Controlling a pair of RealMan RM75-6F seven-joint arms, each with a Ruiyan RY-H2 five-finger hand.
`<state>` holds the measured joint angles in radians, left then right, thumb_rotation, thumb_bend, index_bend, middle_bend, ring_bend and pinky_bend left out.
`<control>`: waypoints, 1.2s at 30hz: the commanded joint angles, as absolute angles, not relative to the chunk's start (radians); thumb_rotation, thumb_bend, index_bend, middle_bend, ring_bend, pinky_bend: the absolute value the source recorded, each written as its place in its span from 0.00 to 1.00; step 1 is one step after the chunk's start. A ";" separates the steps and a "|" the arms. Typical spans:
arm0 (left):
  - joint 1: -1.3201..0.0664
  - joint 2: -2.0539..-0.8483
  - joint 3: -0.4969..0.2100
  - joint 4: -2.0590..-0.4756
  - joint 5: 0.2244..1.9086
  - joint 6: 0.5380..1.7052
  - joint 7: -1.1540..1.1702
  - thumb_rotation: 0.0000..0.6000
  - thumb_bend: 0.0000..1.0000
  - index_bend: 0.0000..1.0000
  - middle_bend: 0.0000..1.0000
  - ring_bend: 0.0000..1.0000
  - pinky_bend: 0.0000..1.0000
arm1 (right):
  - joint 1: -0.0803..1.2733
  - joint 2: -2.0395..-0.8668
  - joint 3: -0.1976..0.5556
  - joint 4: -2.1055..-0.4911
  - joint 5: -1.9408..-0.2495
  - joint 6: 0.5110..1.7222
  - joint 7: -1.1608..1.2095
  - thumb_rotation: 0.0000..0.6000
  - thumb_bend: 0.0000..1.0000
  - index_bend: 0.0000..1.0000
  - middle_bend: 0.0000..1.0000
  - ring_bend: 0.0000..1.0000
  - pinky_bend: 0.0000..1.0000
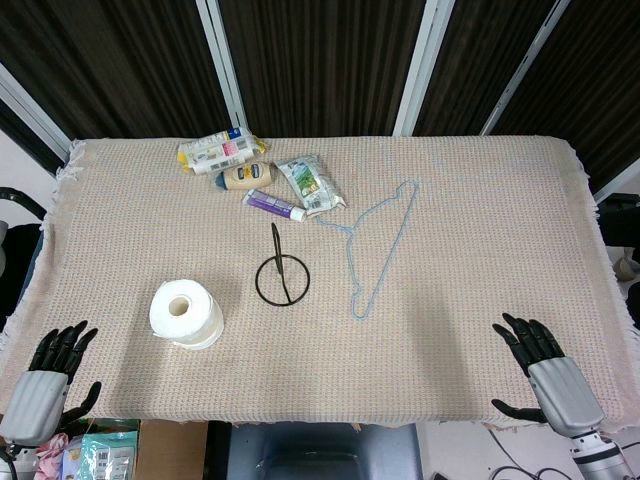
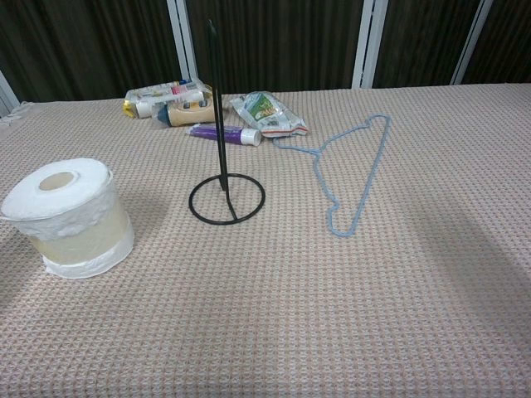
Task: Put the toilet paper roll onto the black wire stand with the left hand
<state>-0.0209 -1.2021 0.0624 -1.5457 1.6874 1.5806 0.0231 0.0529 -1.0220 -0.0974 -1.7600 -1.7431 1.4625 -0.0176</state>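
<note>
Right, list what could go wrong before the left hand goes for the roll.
The black wire stand is a thin upright post on a light ring base, so a misaligned toilet paper roll could tip it. The roll's loose-looking wrap may slip in the left hand. The blue hanger lies close beside the stand and could get snagged or dragged.

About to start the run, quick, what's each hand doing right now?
Left hand: open, fingers spread, holding nothing.
Right hand: open, fingers spread, holding nothing.
</note>
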 commanded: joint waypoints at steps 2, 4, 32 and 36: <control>-0.036 -1.197 0.072 -1.543 1.699 1.559 -0.032 1.00 0.41 0.00 0.00 0.00 0.00 | 0.053 -1.023 -0.098 -1.760 -1.746 1.464 -0.016 1.00 0.18 0.00 0.00 0.00 0.00; -0.056 -1.206 0.069 -1.522 1.715 1.554 -0.123 1.00 0.41 0.00 0.00 0.00 0.00 | 0.054 -1.023 -0.099 -1.760 -1.744 1.461 -0.015 1.00 0.18 0.00 0.00 0.00 0.00; -0.298 -1.620 -0.056 -1.153 1.566 1.336 -0.793 1.00 0.33 0.00 0.00 0.00 0.00 | 0.058 -1.026 -0.080 -1.764 -1.706 1.451 -0.020 1.00 0.18 0.00 0.00 0.00 0.00; -0.315 -1.639 -0.070 -1.134 1.537 1.302 -0.792 1.00 0.33 0.00 0.00 0.00 0.00 | 0.057 -1.024 -0.080 -1.765 -1.706 1.455 -0.017 1.00 0.18 0.00 0.00 0.00 0.00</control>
<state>-0.3093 -1.6321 -0.0644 -1.1410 1.5446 1.3105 -0.7927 0.0574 -1.0239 -0.0797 -1.7646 -1.7058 1.4548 -0.0173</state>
